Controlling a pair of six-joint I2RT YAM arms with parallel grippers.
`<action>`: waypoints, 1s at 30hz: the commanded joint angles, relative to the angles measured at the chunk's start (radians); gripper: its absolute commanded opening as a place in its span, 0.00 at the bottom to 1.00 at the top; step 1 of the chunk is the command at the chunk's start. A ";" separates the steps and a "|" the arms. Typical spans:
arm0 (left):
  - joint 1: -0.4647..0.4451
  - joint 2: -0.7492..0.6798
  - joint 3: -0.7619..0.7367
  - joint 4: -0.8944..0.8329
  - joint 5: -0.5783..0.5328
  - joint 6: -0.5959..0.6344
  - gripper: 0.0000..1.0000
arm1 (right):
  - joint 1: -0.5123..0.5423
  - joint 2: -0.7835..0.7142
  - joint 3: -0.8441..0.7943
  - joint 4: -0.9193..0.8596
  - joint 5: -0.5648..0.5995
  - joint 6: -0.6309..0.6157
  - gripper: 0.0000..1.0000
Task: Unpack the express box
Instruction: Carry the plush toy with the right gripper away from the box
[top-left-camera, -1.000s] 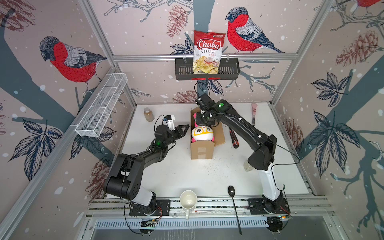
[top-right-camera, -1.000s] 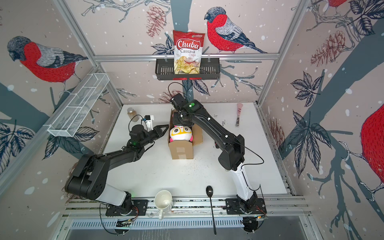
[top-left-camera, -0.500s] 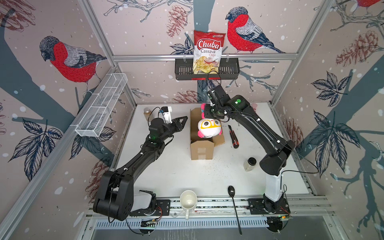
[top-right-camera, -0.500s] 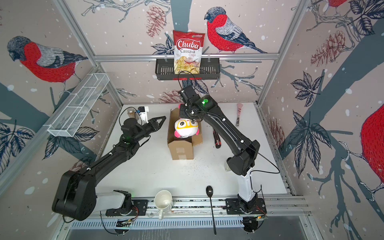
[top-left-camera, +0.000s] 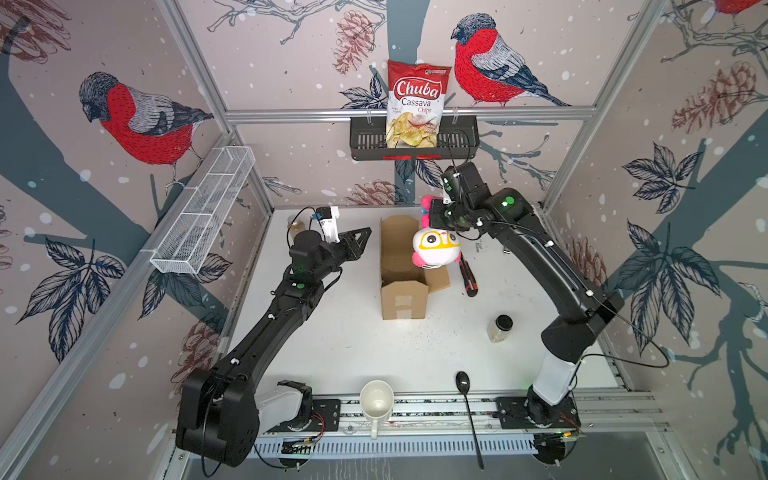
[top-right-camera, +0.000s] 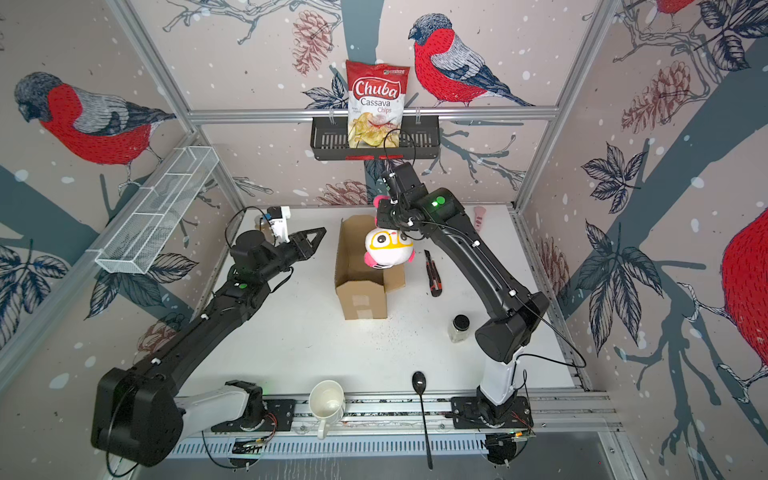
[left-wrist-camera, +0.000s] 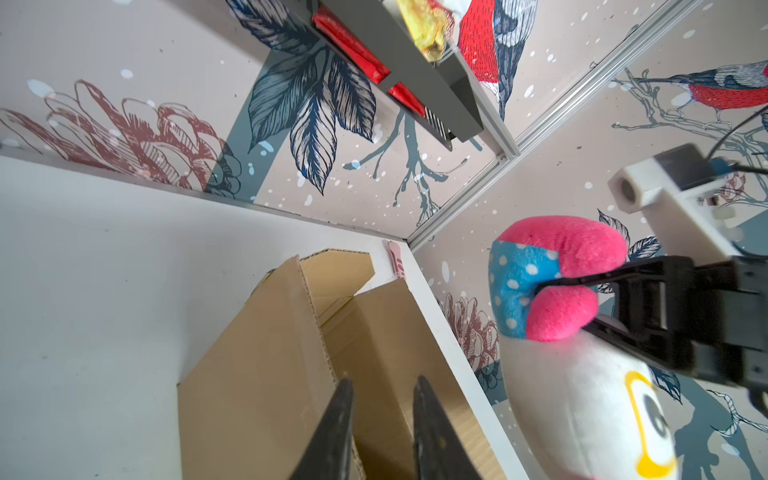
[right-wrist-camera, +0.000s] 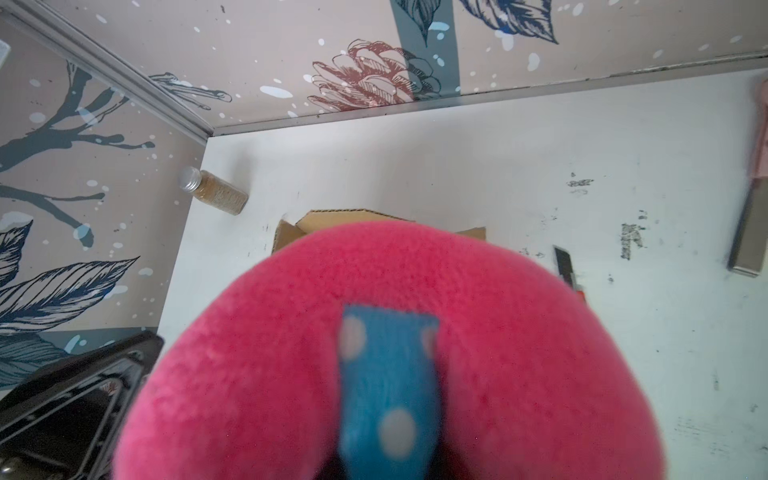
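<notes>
The right jaws clamp the plush (top-left-camera: 436, 249) above the box (top-left-camera: 404, 297); the left jaws stand slightly apart, empty.

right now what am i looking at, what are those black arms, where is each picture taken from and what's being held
Two robot arms stand at a white table. Two pictures look down from overhead, side by side; the other two come from a camera on each arm's wrist. The right end effector is shut on the pink bow of a plush toy, which hangs over the open box. The left end effector is open and empty beside the box. Also there: a cutter, a jar, and at the front edge a spoon and a mug.
</notes>
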 joint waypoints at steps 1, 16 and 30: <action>0.002 -0.027 0.019 -0.046 -0.015 0.045 0.27 | -0.032 -0.023 -0.014 0.038 0.005 -0.048 0.00; 0.001 -0.127 0.039 -0.168 -0.076 0.104 0.31 | -0.225 -0.054 -0.131 0.095 -0.067 -0.195 0.00; -0.002 -0.204 0.023 -0.252 -0.152 0.120 0.37 | -0.416 0.009 -0.216 0.116 -0.087 -0.323 0.00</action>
